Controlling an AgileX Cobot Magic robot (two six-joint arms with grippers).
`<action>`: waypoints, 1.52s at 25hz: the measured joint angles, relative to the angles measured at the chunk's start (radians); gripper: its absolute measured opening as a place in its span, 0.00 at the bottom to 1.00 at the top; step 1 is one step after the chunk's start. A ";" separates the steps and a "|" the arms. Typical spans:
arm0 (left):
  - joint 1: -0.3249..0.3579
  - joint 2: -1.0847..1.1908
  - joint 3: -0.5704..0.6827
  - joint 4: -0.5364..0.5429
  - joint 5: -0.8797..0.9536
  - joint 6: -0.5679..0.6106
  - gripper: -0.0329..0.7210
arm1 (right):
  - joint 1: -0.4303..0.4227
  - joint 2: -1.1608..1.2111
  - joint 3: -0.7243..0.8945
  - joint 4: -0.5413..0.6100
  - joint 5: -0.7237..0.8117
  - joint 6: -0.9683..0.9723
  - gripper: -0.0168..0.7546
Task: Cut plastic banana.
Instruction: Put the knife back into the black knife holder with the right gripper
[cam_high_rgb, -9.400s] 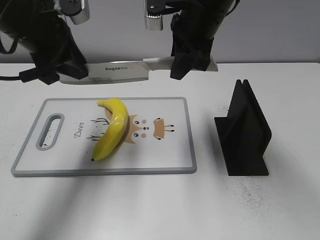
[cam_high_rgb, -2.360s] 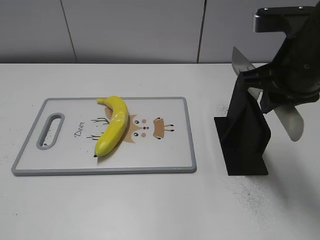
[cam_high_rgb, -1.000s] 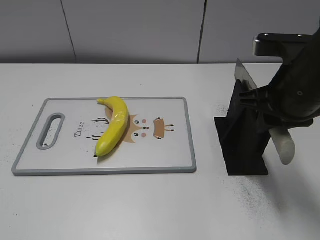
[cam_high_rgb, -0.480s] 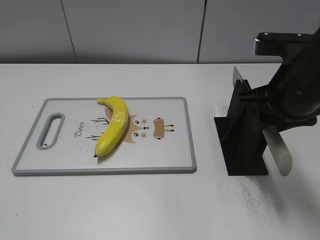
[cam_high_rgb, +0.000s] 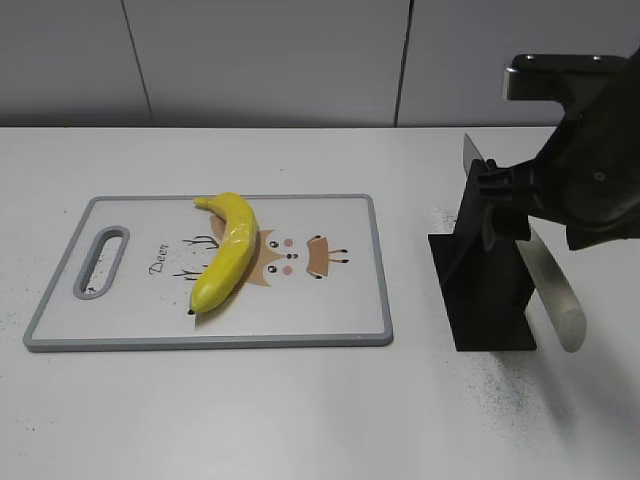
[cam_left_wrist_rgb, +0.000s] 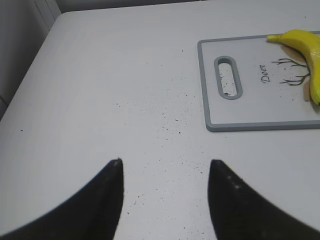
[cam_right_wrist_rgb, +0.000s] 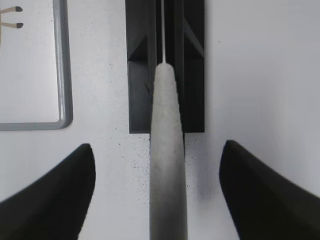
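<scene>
The plastic banana (cam_high_rgb: 228, 255), yellow and curved, lies in one piece on the grey-rimmed cutting board (cam_high_rgb: 330, 215). It also shows at the right edge of the left wrist view (cam_left_wrist_rgb: 305, 42). The knife rests in the black holder (cam_high_rgb: 490, 270), its blade in the slot (cam_right_wrist_rgb: 163, 30) and its grey handle (cam_high_rgb: 555, 295) sticking out towards the front. My right gripper (cam_right_wrist_rgb: 157, 146) is open, with the handle (cam_right_wrist_rgb: 167, 165) between its fingers and a gap on each side. My left gripper (cam_left_wrist_rgb: 165, 162) is open and empty over bare table left of the board (cam_left_wrist_rgb: 250, 105).
The board's near right corner (cam_right_wrist_rgb: 62, 75) lies just left of the holder (cam_right_wrist_rgb: 192, 75). The white table is speckled with dark dust. A grey wall stands behind the table. The left arm is out of the exterior view.
The knife, first held over the board between both arms, has gone into the holder. In the last second its handle stayed in place and the right arm drew back slightly. The banana has not moved.
</scene>
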 joint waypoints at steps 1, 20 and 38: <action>0.000 0.000 0.000 0.000 0.000 0.000 0.72 | 0.000 -0.001 -0.009 -0.008 0.001 -0.014 0.79; 0.000 0.000 0.000 -0.004 0.000 0.000 0.90 | 0.000 -0.484 -0.044 -0.028 0.068 -0.342 0.79; 0.000 0.000 0.000 -0.004 0.000 0.000 0.83 | 0.000 -0.964 0.377 -0.026 0.117 -0.366 0.79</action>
